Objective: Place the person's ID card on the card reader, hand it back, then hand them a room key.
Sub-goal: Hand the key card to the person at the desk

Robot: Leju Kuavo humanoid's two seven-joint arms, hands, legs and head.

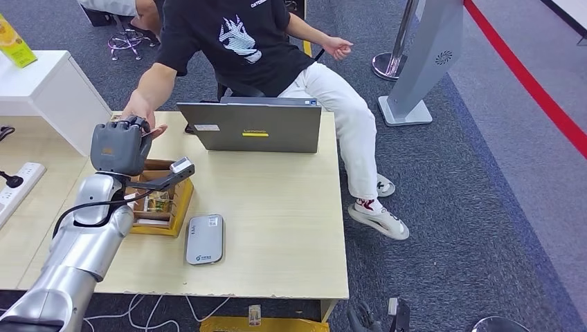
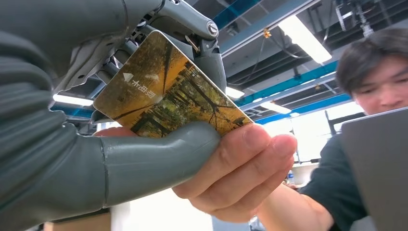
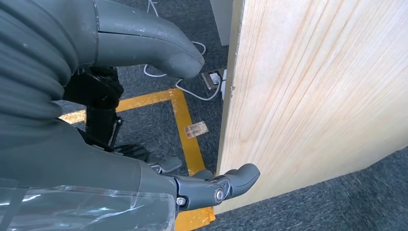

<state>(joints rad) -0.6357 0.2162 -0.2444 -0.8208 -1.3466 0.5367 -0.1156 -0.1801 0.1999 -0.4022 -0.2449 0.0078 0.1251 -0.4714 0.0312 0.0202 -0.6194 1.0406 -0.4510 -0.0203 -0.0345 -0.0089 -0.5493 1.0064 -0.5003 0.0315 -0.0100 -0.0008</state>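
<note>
Head view: left hand (image 1: 119, 146) raised over the far left of the table (image 1: 277, 228), back toward the camera, meeting the person's hand (image 1: 140, 114) beside the laptop (image 1: 250, 126); card reader (image 1: 205, 239) lying flat nearer the front edge, wooden card box (image 1: 165, 207) just left of it. Left wrist view: card (image 2: 168, 91) pinched between thumb and fingers (image 2: 211, 53), person's fingers cupped under the thumb and touching the card's edge. Judged a handover; best done by holding steady and loosening only once the person's grip is firm. Right wrist view: right hand (image 3: 159, 120) hanging beside the table's edge, fingers apart, holding nothing.
</note>
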